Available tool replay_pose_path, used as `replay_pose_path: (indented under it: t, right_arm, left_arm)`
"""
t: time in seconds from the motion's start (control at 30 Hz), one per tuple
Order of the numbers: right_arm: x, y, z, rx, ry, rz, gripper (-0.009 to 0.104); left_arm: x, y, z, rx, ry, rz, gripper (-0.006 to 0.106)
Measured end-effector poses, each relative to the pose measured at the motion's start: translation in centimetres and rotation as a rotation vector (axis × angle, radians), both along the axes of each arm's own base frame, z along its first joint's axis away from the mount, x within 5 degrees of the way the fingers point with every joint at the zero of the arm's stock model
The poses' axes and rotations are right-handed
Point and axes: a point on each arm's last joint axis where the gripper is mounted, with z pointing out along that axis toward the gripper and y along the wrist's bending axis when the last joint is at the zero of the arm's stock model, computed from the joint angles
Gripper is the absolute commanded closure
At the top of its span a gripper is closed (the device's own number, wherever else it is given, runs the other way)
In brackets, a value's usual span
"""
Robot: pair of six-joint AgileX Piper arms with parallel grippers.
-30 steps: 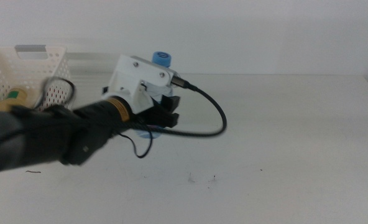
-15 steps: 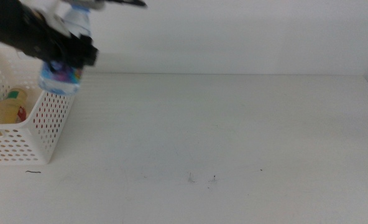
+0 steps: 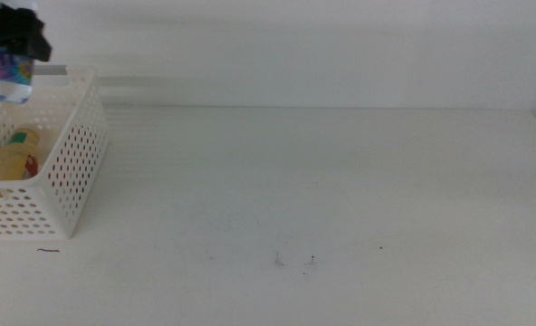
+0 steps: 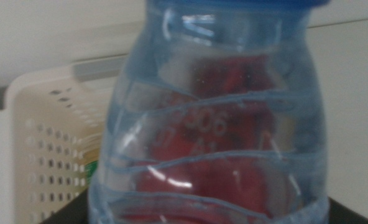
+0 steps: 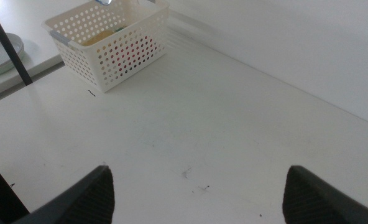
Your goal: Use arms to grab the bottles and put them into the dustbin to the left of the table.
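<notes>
Along the table's (image 3: 340, 181) left edge stands one white perforated dustbin (image 3: 73, 172), and nothing else breaks the bare top except a few dark specks (image 3: 293, 261) near the front. Above the dustbin's far corner, at the top left of the middle view, the left gripper (image 3: 14, 34) is clamped on the one small clear water bottle (image 3: 4, 77), which hangs over the dustbin's open mouth, clear of its rim. The left wrist view is almost filled by that bottle, with red showing through its clear wall, probably the can, though the blur makes this uncertain. Inside the dustbin lies one yellow-tea bottle (image 3: 10, 156) with a bit of red beside it. The right gripper (image 5: 196, 190) waits over the table's front, its jaws wide apart and holding nothing.
</notes>
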Motion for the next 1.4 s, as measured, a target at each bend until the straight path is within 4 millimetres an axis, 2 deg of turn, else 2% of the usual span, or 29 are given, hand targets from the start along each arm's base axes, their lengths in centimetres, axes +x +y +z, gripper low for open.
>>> replay_pose_path:
  t: [0.17,0.5,0.7,0.8,0.97,1.0,1.2,1.33,1.4]
  right_arm:
    - [0.0,0.0,0.0,0.0,0.0,0.0,0.012]
    - [0.0,0.0,0.0,0.003,0.002,-0.002,0.012]
    - [0.0,0.0,0.0,0.003,0.002,-0.002,0.012]
    - [0.0,0.0,0.0,0.003,0.002,-0.002,0.012]
    - [0.0,0.0,0.0,0.003,0.002,-0.002,0.012]
    - [0.0,0.0,0.0,0.003,0.002,-0.002,0.012]
    - [0.0,0.0,0.0,0.003,0.002,-0.002,0.012]
    - [0.0,0.0,0.0,0.003,0.002,-0.002,0.012]
    - [0.0,0.0,0.0,0.004,0.004,-0.002,0.012]
  left_arm:
    - [1.3,2.3,-1.8,-0.019,0.041,0.045,0.076]
    - [3.3,3.5,-8.4,0.003,0.22,0.061,0.074]
    - [3.3,4.2,-11.1,-0.004,0.346,0.073,0.059]
    - [3.2,4.4,-11.7,-0.013,0.386,0.081,0.044]
    - [3.1,4.5,-11.8,-0.026,0.398,0.099,0.01]
    - [3.1,4.5,-11.8,-0.028,0.397,0.104,0.006]
    - [2.6,4.1,-10.6,-0.065,0.399,0.123,0.007]
    - [1.5,3.7,-7.5,-0.085,0.361,0.167,0.007]
    - [0.7,3.0,-5.0,-0.091,0.31,0.173,0.007]
